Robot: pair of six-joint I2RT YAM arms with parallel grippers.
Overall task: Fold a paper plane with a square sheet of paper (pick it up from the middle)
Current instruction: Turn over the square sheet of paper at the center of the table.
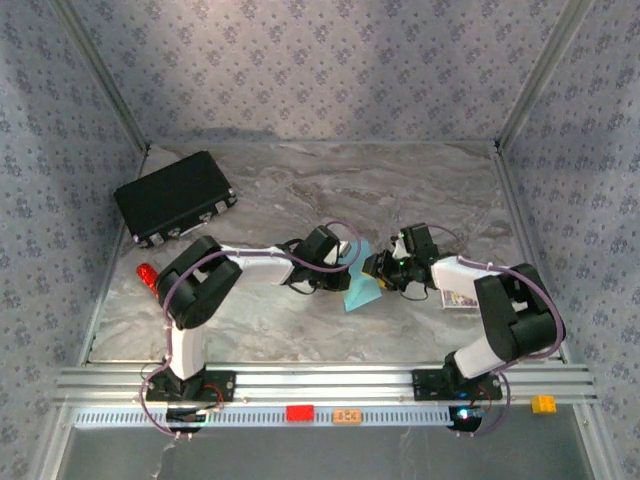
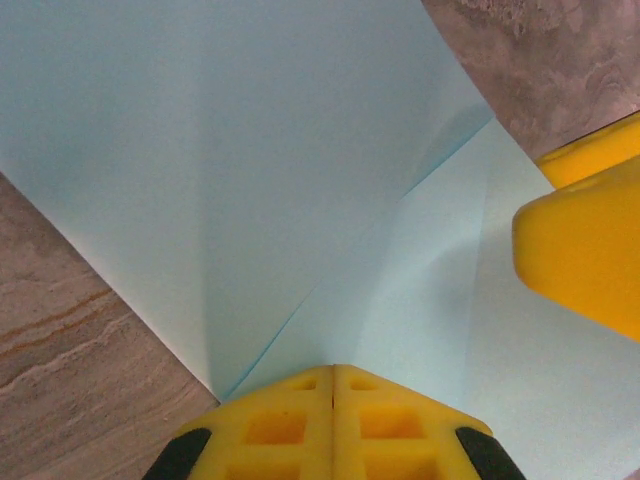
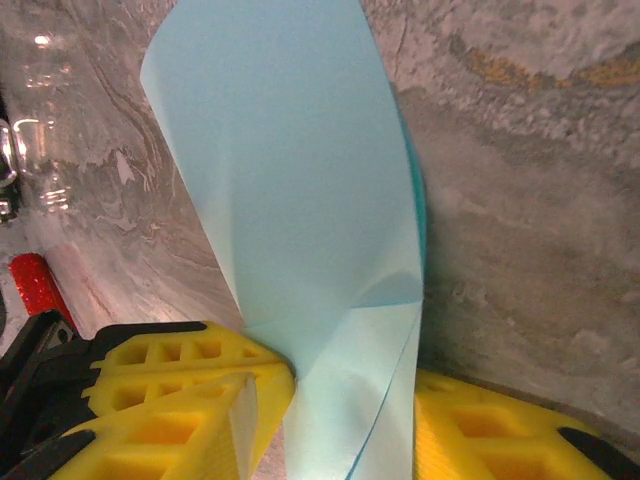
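When looked at from above, finds the square sheet of paper [image 1: 362, 286] near the middle of the surface [image 1: 400, 190], partly lifted, between the left hand [image 1: 345, 268] and the right hand [image 1: 383, 270]. Shows both arms folded inward, elbows out, wrists aimed at each other across the sheet. Leaves the black case [image 1: 175, 198] and red stick [image 1: 146, 274] well apart at the far left.

Through the left wrist camera, catches the left hand [image 2: 333, 385] with jaws pressed fully together on a creased point of the sheet [image 2: 250, 180], flaps fanning away from the pinch. Also picks up, from the right hand, one yellow finger [image 2: 585, 250] touching or just above the paper's right side.

Through the right wrist camera, has the sheet [image 3: 300, 200] standing up in a curl, its lower fold dropping between the jaws of the right hand [image 3: 350, 420], set apart on either side. Cannot tell whether pressing or merely flanking.

Judged as very light, thin and floppy, easily creased or torn, likely to slip from smooth pads. Best taken at a layered fold close to the crease, with gentle pressure.
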